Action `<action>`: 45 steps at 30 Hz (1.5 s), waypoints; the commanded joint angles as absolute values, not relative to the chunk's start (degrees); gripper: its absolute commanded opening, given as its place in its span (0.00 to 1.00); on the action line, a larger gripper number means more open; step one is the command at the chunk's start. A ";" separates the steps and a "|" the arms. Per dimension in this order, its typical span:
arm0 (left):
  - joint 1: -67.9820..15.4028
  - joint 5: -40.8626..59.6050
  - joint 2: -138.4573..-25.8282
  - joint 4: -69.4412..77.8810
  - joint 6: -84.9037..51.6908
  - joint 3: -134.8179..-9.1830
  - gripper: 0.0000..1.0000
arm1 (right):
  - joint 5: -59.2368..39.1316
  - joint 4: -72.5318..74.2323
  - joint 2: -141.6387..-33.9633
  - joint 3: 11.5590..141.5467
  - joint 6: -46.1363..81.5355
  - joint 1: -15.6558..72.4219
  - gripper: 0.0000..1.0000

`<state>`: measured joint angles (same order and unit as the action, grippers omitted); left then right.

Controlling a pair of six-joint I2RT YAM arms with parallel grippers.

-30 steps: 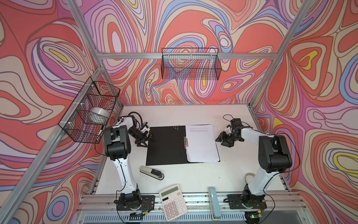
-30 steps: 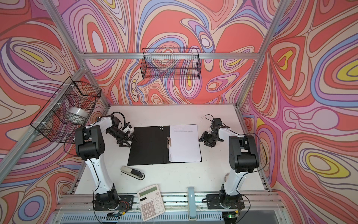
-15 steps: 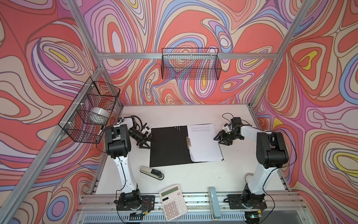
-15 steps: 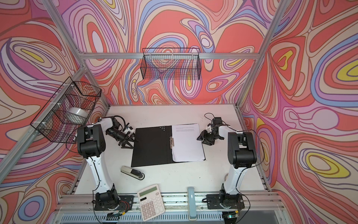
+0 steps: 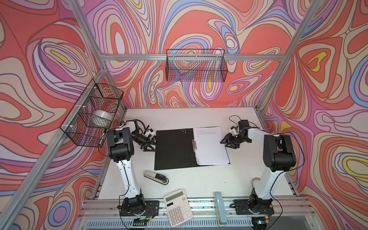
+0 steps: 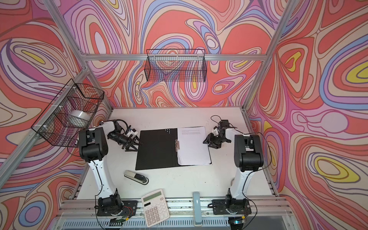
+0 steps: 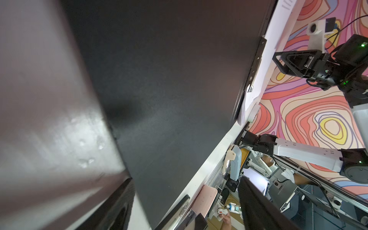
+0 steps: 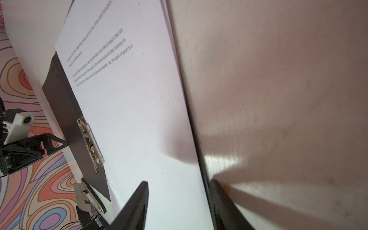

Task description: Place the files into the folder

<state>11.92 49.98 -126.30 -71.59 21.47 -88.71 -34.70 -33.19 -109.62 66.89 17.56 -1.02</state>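
The folder (image 5: pixel 173 149) is lying open and flat at the middle of the table (image 5: pixel 199 179), black inside facing up, its spine running from the far edge toward the near edge. The files (image 5: pixel 210 147) are resting on its right half, just beside the clip (image 5: pixel 194 144), with their printed lines toward the far edge. The sheets' edge by the clip is lifting slightly.

The left fingers (image 7: pixel 256 209) are standing wide apart at the folder's left edge and gripping nothing. Whether a tip is touching the cover cannot be told.

The right fingers (image 8: pixel 135 207) are standing partly apart astride the folder's right edge, one over the top sheet, one over bare table, and clamping nothing.

A stapler (image 5: pixel 156 176) is lying toward the near-left corner. A calculator (image 5: pixel 178 207) is sitting at the near edge.
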 commanded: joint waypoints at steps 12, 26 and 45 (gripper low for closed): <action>10.13 61.27 -124.37 -77.89 31.86 -87.54 0.79 | -34.01 -37.73 -114.37 65.73 16.52 0.78 0.51; 9.19 51.27 -121.21 -69.10 30.19 -82.70 0.79 | -34.01 -37.60 -114.96 65.56 16.59 0.81 0.51; 7.59 59.99 -122.17 -69.53 24.99 -81.04 0.79 | -34.98 -37.08 -116.07 65.30 17.03 0.86 0.50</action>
<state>9.30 45.91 -120.49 -64.86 23.75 -80.90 -33.21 -34.46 -110.39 68.29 16.80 -1.34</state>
